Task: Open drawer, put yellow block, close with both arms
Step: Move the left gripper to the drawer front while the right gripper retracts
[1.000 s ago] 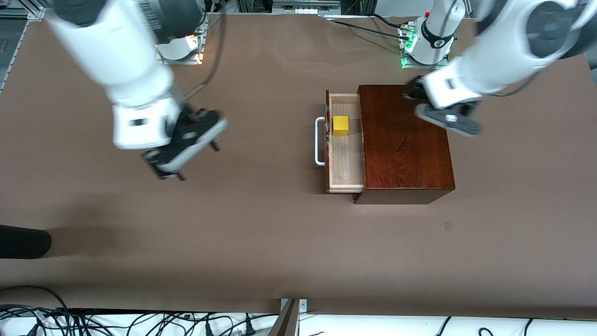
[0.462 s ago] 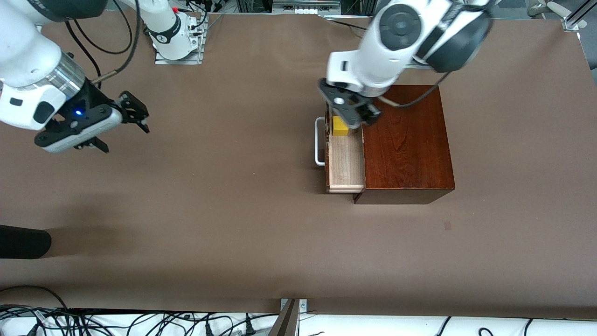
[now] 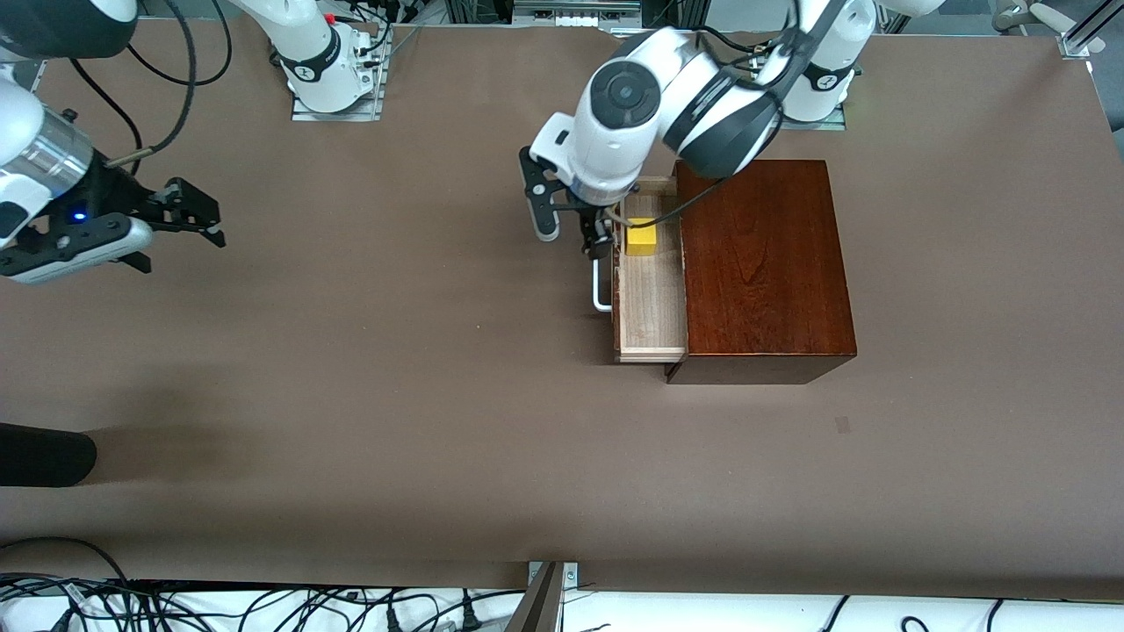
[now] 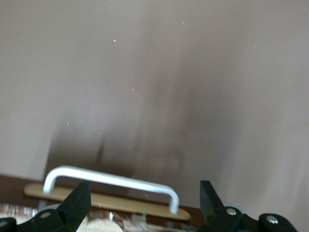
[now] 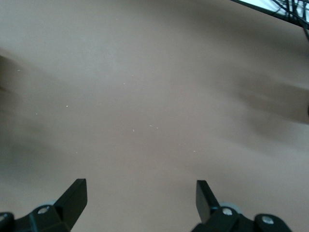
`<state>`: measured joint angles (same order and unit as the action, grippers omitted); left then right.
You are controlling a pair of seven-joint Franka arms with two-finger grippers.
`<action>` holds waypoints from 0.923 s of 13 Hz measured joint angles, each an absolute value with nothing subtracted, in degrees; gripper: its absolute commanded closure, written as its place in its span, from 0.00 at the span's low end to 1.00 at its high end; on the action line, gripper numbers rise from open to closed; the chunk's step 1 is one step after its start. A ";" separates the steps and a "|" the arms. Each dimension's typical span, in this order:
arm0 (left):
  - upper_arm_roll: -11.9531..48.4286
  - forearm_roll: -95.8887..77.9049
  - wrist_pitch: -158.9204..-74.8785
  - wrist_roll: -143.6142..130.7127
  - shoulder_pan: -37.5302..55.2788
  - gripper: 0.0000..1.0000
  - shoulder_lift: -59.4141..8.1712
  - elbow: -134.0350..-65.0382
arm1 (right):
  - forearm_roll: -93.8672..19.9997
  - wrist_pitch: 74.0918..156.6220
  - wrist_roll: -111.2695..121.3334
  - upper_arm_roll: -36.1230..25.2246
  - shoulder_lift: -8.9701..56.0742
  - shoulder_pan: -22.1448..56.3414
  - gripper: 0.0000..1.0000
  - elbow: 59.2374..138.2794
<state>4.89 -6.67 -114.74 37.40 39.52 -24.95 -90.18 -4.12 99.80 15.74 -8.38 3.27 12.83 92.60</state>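
Observation:
The drawer (image 3: 652,303) stands pulled out of the dark mahogany box (image 3: 762,263), its front facing the right arm's end of the table. The yellow block (image 3: 641,237) lies in the drawer tray. The white bar handle (image 3: 601,285) also shows in the left wrist view (image 4: 111,180). My left gripper (image 3: 571,233) is open and empty, just over the drawer front and the handle's end; in the left wrist view (image 4: 144,203) its fingers (image 4: 77,205) stand apart, with the handle between their lines but untouched. My right gripper (image 3: 180,246) is open and empty over bare table (image 5: 140,198).
The brown table (image 3: 395,395) stretches between the right gripper and the drawer. A dark object (image 3: 44,456) lies at the table's edge near the right arm's end. Cables (image 3: 219,606) run along the edge nearest the camera.
The left arm swung from over the box to the drawer's front, its gripper now at the handle. The right arm drew away toward its own end of the table. The drawer and block stayed put.

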 measured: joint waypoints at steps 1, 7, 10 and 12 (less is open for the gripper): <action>4.87 -5.27 -116.40 40.29 39.58 0.00 -26.24 -90.12 | -3.97 99.78 15.74 -8.58 3.11 12.82 0.00 92.59; 4.87 -0.05 -123.82 48.56 39.96 0.00 -34.17 -90.13 | -1.46 99.69 13.02 -8.01 2.73 13.03 0.00 92.58; 4.90 2.95 -120.48 48.76 40.54 0.00 -34.51 -90.30 | -1.23 99.61 12.65 -8.39 2.57 12.94 0.00 92.54; 4.99 5.01 -119.06 48.67 40.84 0.00 -34.50 -89.96 | -1.19 99.61 12.63 -8.87 2.58 12.81 0.00 92.52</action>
<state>4.99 5.01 -119.06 48.67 40.84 -34.50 -89.96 -1.19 99.61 12.63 -8.87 2.58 12.81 92.52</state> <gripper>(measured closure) 0.000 0.000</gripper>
